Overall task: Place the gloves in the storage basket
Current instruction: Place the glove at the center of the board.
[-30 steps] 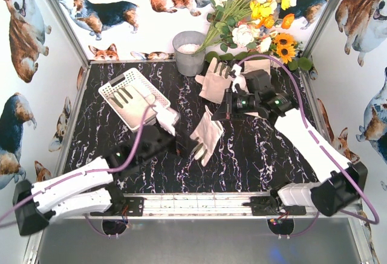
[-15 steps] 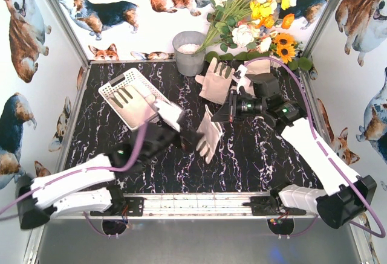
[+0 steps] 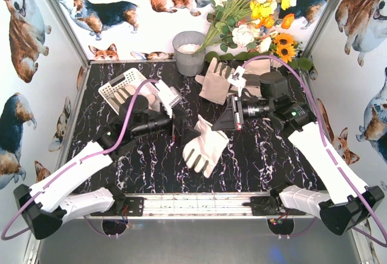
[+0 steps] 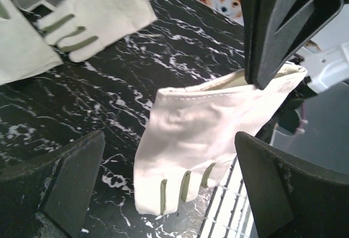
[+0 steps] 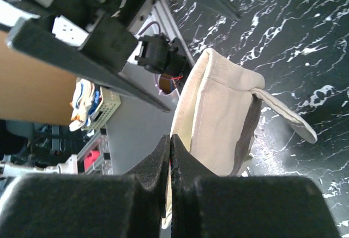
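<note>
My right gripper (image 3: 233, 119) is shut on the cuff of a cream-white glove (image 3: 205, 146), which hangs over the middle of the table with its fingers toward the near edge. In the right wrist view the shut gripper (image 5: 170, 140) pinches the glove's (image 5: 218, 118) edge. My left gripper (image 3: 175, 132) is open and empty, just left of this glove. In the left wrist view the glove (image 4: 202, 134) hangs between its spread fingers (image 4: 71, 181). The white storage basket (image 3: 115, 89) sits at back left, partly behind my left arm, with a glove (image 3: 125, 93) in it.
Two more gloves lie at the back (image 3: 214, 80) (image 3: 257, 69), also in the left wrist view (image 4: 98, 14). A grey metal bucket (image 3: 189, 52) and a bunch of flowers (image 3: 254, 10) stand at the back wall. A metal rail (image 3: 199, 203) runs along the near edge.
My left gripper has risen, staying beside the glove. My right gripper has risen and shifted slightly nearer, still holding the glove.
</note>
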